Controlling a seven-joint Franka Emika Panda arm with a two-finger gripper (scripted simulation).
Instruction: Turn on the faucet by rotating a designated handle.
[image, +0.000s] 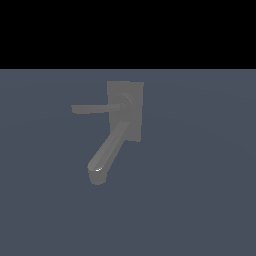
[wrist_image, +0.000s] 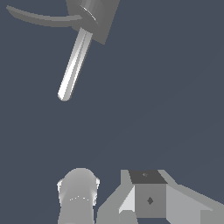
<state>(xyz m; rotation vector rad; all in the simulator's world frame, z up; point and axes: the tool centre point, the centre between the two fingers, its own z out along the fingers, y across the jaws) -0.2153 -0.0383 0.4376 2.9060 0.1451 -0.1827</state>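
Observation:
The matte grey faucet (image: 125, 107) stands on the blue-grey floor, with a flat back plate and a round hub (image: 125, 102). Its thin flat handle (image: 90, 108) projects from the hub toward the exterior view's left. The thick rounded spout (image: 106, 152) slants down and to that view's left. In the wrist view the handle (wrist_image: 39, 18) and spout (wrist_image: 74, 65) show far from my gripper (wrist_image: 109, 197). Its two fingers (wrist_image: 148, 199) stand apart with nothing between them. The gripper does not show in the exterior view.
The faucet stands on a plain blue-grey floor (image: 200, 190). A black band fills the top of the exterior view. No other objects show.

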